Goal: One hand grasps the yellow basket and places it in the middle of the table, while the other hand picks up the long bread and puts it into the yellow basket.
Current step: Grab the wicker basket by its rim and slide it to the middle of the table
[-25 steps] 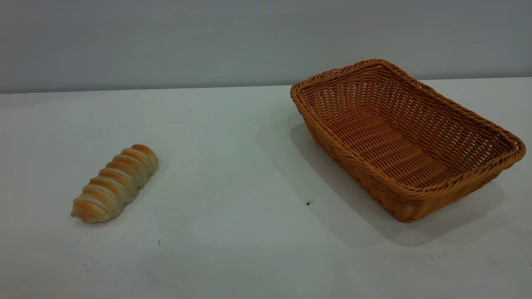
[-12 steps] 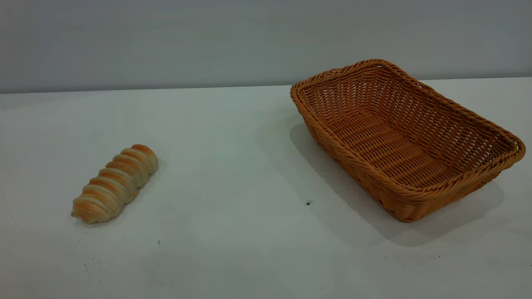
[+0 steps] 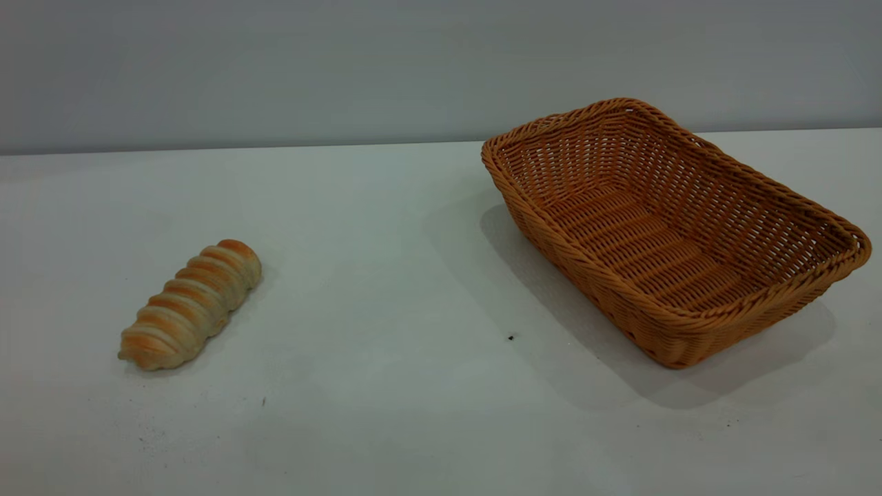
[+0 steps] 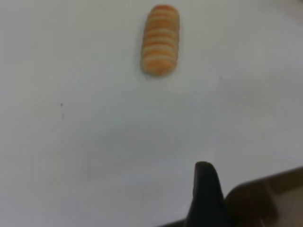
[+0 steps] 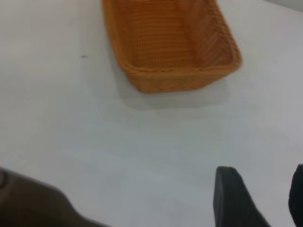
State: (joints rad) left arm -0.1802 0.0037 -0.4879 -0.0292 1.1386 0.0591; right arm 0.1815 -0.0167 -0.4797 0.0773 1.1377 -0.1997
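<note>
The long bread (image 3: 189, 303) lies on the white table (image 3: 386, 275) at the left, slanted, with nothing touching it. The yellow basket (image 3: 606, 293) stands empty at the right, reaching towards the table's back edge. Neither gripper shows in the exterior view. In the left wrist view the bread (image 4: 161, 40) lies well ahead of a dark part of my left gripper (image 4: 204, 189), which hangs over bare table. In the right wrist view my right gripper (image 5: 262, 198) is open over bare table, with the basket (image 5: 175, 78) some way ahead of it.
A few tiny dark specks (image 3: 510, 337) mark the tabletop between bread and basket. A grey wall (image 3: 275, 69) runs behind the table's back edge. A brownish edge (image 4: 265, 198) shows beside the left gripper.
</note>
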